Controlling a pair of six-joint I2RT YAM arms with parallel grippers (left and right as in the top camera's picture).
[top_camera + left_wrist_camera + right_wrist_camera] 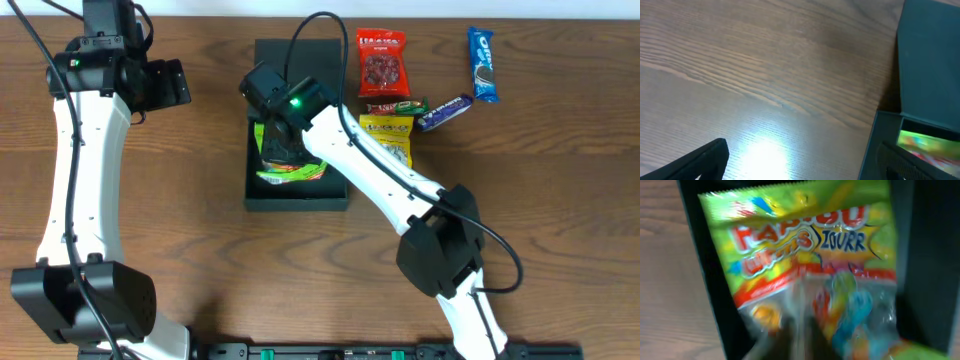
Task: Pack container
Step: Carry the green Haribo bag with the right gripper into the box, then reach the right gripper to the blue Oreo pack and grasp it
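The container (297,201) is a black shallow box in the middle of the table, its flap lid (300,55) lying open toward the far side. A green gummy bag (290,172) lies inside it, and fills the right wrist view (805,245) between the box walls (705,280). My right gripper (800,341) is low over the bag, its blurred dark fingers close together on either side of a fold of the wrapper. My left gripper (186,85) hovers wide open over bare wood left of the box (880,145), nothing between its fingers (695,162).
Snacks lie to the right of the box: a red bag (381,62), a yellow bag (386,140), a small bar (397,107), a dark blue bar (445,112) and a blue cookie pack (483,63). My right arm crosses from the front right.
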